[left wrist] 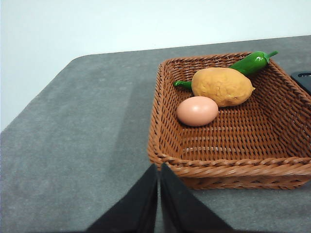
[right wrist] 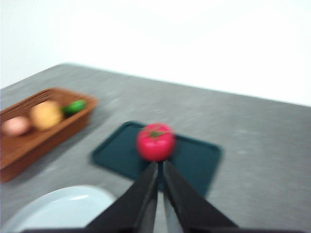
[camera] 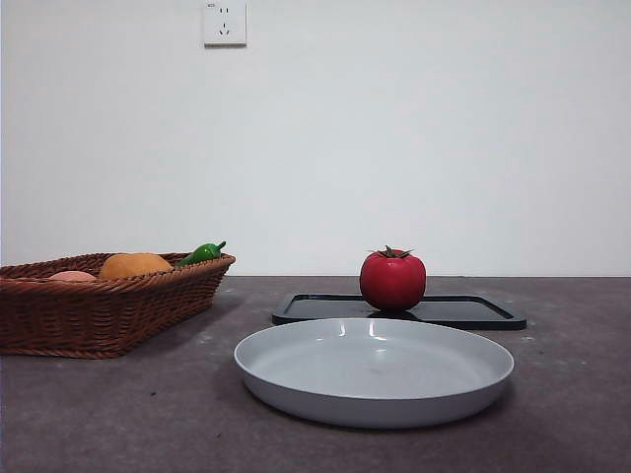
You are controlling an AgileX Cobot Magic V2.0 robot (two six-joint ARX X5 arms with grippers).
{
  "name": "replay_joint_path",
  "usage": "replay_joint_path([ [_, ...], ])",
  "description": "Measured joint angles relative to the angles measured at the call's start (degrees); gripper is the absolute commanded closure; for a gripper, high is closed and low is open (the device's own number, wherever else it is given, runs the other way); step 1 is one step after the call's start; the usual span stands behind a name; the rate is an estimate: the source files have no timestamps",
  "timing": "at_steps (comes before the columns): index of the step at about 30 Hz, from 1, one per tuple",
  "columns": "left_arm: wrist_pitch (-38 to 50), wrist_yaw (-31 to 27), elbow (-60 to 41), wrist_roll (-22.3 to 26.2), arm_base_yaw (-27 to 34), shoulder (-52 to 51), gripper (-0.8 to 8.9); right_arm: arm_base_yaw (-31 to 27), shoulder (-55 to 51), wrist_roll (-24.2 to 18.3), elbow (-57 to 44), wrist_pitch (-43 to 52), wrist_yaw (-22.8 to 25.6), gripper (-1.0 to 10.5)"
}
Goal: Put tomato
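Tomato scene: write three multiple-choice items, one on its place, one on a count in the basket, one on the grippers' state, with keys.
1. Where does the tomato stand?
A. on the black tray
B. in the grey plate
C. in the wicker basket

2. How many things lie in the basket?
A. one
B. three
C. five

3. How do the jaws of the left gripper and right gripper stand?
A. both shut
B. both wide open
C. one grips the tomato

Key: 1 A, the tomato rests on the tray; 2 B, egg, orange lumpy fruit, green pepper; 3 A, jaws together, holding nothing.
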Motion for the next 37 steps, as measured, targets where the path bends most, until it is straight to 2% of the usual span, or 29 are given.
replay_joint_path([
  [6, 0.0, 0.0, 0.0, 0.0, 0.0, 0.0, 8.05, -5.8, -9.0, 0.6, -13.8, 10.7, 3.9, 9.4],
  [15, 0.0, 0.0, 0.0, 0.0, 0.0, 0.0, 8.05, -7.2, -17.9, 0.8, -25.7, 16.3, 11.0, 9.4],
  [21, 0.0, 0.0, 0.0, 0.0, 0.0, 0.0, 8.05, -7.2, -21.1, 2.5, -30.1, 16.4, 11.6, 9.4],
  [31, 0.0, 0.0, 0.0, 0.0, 0.0, 0.0, 8.05, -7.2, -23.0, 3.6, -30.3, 6.7, 11.7, 9.4],
  [37, 0.0, 0.0, 0.0, 0.0, 0.0, 0.0, 8.05, -7.2, -23.0, 4.0, -30.3, 6.4, 11.8, 9.4],
])
